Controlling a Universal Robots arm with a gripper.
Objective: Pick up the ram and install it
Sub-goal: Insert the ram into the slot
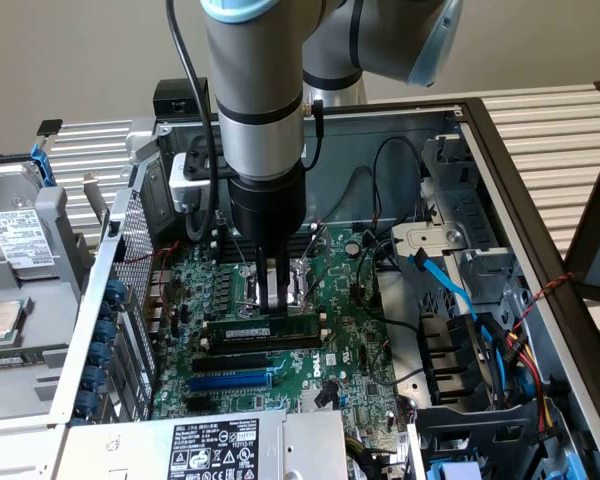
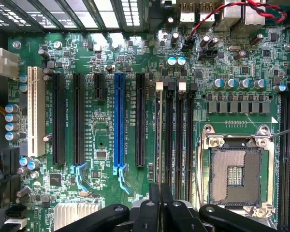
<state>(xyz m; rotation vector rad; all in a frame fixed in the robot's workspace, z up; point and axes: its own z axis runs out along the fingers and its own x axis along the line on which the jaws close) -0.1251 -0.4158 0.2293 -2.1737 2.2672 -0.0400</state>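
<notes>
Slatted table [image 1: 550, 110], plain wall behind. An open computer case [image 1: 500, 170] lies flat on it with the motherboard [image 1: 350, 340] facing up. A pulled hard drive [image 1: 20, 235] sits at the exterior view's left.

The arm comes straight down into the case. The end effector [image 1: 276, 308] sits on the top edge of the ram [image 1: 242, 328], roughly mid-length. The ram stands on its long edge with the white label showing, lined up along the memory slot nearest the expansion slots.

In the wrist view the end effector [image 2: 159, 195] has its fingers pinched nearly together, and a thin strip runs up from between them. That strip reads as the ram [image 2: 159, 135] seen edge-on, so I call it closed on the ram. The neighbouring memory slots [image 2: 181, 135] look empty. The blue expansion slot [image 2: 119, 121] and the long black slots [image 2: 140, 121] beside it are untouched.

Progress, as a judgement: late stage. The pick is done — the ram is off the table, inside the case and over or in its slot. I cannot tell whether it is pressed fully home. The white end latch [image 2: 159, 86] is visible, but whether it has snapped in is not clear. What remains to confirm is seating and letting go.
</notes>
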